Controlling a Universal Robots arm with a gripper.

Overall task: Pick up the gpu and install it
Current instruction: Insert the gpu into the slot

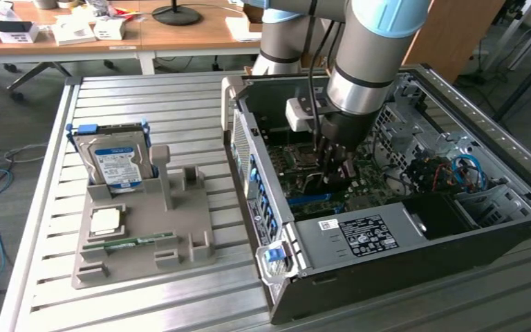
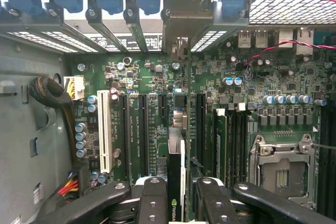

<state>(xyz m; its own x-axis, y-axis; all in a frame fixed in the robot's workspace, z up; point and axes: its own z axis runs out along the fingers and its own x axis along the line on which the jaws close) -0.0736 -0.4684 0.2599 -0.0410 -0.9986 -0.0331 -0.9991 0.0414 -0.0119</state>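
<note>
The gpu (image 2: pixel 176 150) is a thin dark card, seen here from its edge. It is inside the open computer case (image 1: pixel 431 228), standing up straight just above the green main board (image 2: pixel 252 77). The gripper (image 2: pixel 179 192) has it: the jaws are pressed onto the card, with one black finger (image 2: pixel 152 198) on each flat side. So the picking up is done, and the step in hand looks like the putting in. The card hangs close to the long black slots (image 2: pixel 143 135) in the middle of the board, not near the white slot (image 2: pixel 104 129). I cannot tell if its bottom edge touches a slot yet, or which slot it is over. For the card to go in, I think its bottom edge has to sit right over one slot, and the card has to stay straight and not lean. A push that is off to one side could bend the card or hurt the board. In the exterior view the arm (image 1: pixel 367 62) reaches down into the case. Outside the case, on the metal table (image 1: pixel 155 97), a grey tray (image 1: pixel 187 252) holds a hard drive (image 1: pixel 118 166) standing on its end.
</note>
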